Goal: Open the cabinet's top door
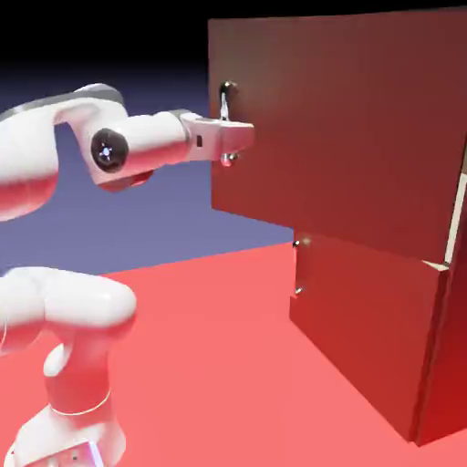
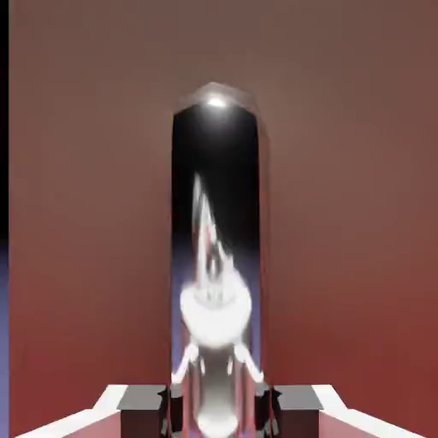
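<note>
The top door (image 1: pixel 337 128) is at the cabinet's (image 1: pixel 365 319) upper part, directly in front of the gripper (image 1: pixel 241 139), above the shorter lower door (image 1: pixel 365 301). Its upright silver handle (image 1: pixel 224 107) is between the fingertips, and the gripper is closed on it, pinching the bar. The exterior view shows the lower door's small handle (image 1: pixel 297 290) and a pale strip (image 1: pixel 455 219) by the top door's right edge; the hand view shows the shiny bar between both fingertips, close up.
</note>
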`<state>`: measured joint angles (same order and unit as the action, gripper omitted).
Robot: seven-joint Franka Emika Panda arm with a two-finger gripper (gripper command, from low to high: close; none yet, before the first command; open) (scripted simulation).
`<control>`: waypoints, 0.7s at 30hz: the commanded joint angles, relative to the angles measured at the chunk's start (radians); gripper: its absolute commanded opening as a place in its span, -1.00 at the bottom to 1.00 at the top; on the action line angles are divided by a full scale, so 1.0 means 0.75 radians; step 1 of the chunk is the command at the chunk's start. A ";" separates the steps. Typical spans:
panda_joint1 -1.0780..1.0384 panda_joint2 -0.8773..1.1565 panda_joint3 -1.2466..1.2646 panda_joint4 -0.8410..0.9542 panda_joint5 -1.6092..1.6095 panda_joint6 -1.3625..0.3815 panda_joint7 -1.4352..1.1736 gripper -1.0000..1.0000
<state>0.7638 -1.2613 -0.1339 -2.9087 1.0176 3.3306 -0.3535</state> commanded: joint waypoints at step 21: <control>-0.638 -0.593 -0.432 -0.037 -0.412 -1.217 0.082 -1.00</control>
<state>0.2855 -1.7061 -0.4578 -2.9359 0.7100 2.4171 -0.2931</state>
